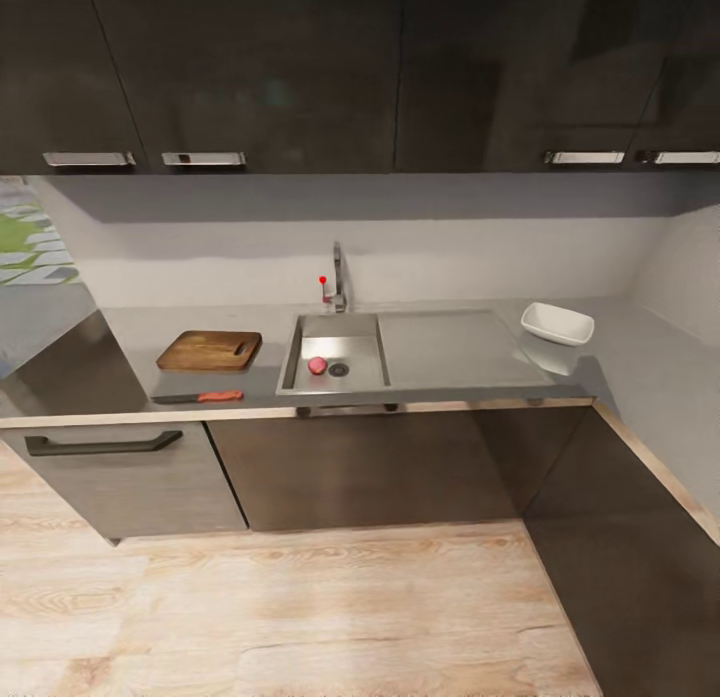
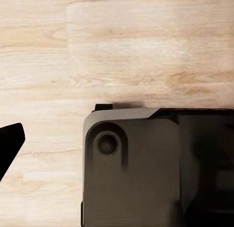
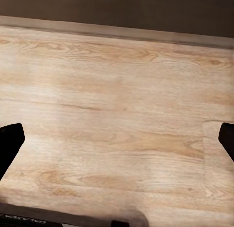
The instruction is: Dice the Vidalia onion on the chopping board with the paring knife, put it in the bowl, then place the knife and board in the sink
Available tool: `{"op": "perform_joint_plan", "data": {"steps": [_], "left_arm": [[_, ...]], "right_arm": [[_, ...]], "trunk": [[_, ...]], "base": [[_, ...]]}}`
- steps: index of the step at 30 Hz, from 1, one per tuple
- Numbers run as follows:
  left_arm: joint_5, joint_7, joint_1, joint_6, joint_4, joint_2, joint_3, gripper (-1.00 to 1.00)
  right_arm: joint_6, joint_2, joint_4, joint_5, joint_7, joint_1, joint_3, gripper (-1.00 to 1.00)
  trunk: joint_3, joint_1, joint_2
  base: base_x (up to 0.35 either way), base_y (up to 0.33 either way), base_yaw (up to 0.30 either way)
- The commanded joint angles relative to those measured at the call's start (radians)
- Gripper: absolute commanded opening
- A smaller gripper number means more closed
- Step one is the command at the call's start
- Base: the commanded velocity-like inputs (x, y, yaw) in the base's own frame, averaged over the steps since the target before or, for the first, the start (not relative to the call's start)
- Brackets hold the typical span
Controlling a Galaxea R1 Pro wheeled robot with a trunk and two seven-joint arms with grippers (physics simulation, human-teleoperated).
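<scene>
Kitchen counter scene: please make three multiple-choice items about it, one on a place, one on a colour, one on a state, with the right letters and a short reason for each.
1. Where is the Vidalia onion?
A. on the chopping board
B. in the sink basin, beside the drain
C. in the bowl

2. What colour is the handle of the paring knife?
A. red-orange
B. blue
C. white

3. In what state is the chopping board?
A. standing in the sink
B. lying flat on the countertop with nothing on it
C. lying under the bowl

Answers:
1. B: the onion sits in the sink next to the round drain.
2. A: the handle shows red-orange near the front edge of the countertop.
3. B: the board lies flat and bare, left of the sink; the bowl stands far to the right.
</scene>
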Motion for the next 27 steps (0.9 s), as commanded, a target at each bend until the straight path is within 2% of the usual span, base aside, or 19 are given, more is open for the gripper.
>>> {"op": "perform_joint_plan", "data": {"steps": [1,5,7,10,11,14,15,18,21,22,23,27], "left_arm": [[0.0,0.0,0.0,0.001,-0.008,-0.002,0.001,1.0],[-0.001,0.011,-0.034,0.046,-0.077,-0.018,0.001,1.0],[-0.005,0.021,-0.064,0.123,-0.128,-0.034,0.001,1.0],[-0.009,0.036,-0.11,0.348,-0.262,-0.064,-0.001,1.0],[-0.008,0.037,-0.117,0.384,-0.289,-0.067,-0.001,1.0],[-0.006,0.041,-0.156,0.574,-0.467,-0.078,-0.006,1.0],[-0.006,0.042,-0.163,0.607,-0.498,-0.08,-0.01,1.0],[-0.005,0.042,-0.203,0.793,-0.637,-0.091,-0.051,1.0],[-0.005,0.043,-0.249,0.91,-0.708,-0.097,-0.089,1.0],[-0.005,0.043,-0.281,0.945,-0.728,-0.098,-0.1,1.0],[-0.005,0.043,-0.298,0.958,-0.735,-0.099,-0.104,1.0],[-0.002,0.044,-0.429,1.01,-0.749,-0.102,-0.118,1.0]], "right_arm": [[-0.003,0.0,0.0,0.004,0.003,-0.001,-0.003,1.0],[-0.003,0.0,0.0,0.004,0.004,-0.001,-0.003,1.0],[-0.003,0.0,0.0,0.004,0.005,-0.001,-0.003,1.0],[-0.003,0.0,0.0,0.004,0.005,-0.001,-0.004,1.0],[-0.003,-0.001,0.0,0.003,0.006,-0.001,-0.004,1.0],[-0.001,-0.004,0.0,0.001,0.013,-0.001,-0.005,1.0],[0.0,-0.004,0.0,0.001,0.014,-0.001,-0.005,1.0],[0.0,-0.003,-0.001,0.001,0.016,-0.001,-0.007,1.0],[0.001,-0.004,-0.001,0.001,0.016,-0.001,-0.009,1.0],[0.001,-0.004,-0.001,0.001,0.015,-0.001,-0.009,1.0],[0.001,-0.005,0.0,0.001,0.015,-0.001,-0.01,1.0],[0.002,-0.007,0.0,0.001,0.013,-0.001,-0.012,1.0]], "trunk": [[-0.002,0.0,-0.002],[-0.002,0.0,-0.002],[-0.002,0.0,-0.002],[-0.002,0.0,-0.002],[-0.002,0.0,-0.002],[-0.002,0.0,-0.002],[-0.002,0.0,-0.002],[-0.002,0.0,-0.002],[-0.002,0.0,-0.002],[-0.002,0.0,-0.002],[-0.002,0.0,-0.002],[-0.002,0.0,-0.002]], "base": [[-0.009,-0.006,0.0],[-0.004,-0.003,0.0],[-0.001,0.0,0.0],[0.0,0.0,0.0],[0.0,0.0,0.0],[0.0,0.0,0.0],[0.0,0.0,0.0],[0.0,0.0,0.0],[0.0,0.0,0.0],[0.0,0.0,0.0],[0.0,0.0,0.0],[0.0,0.0,0.0]]}}
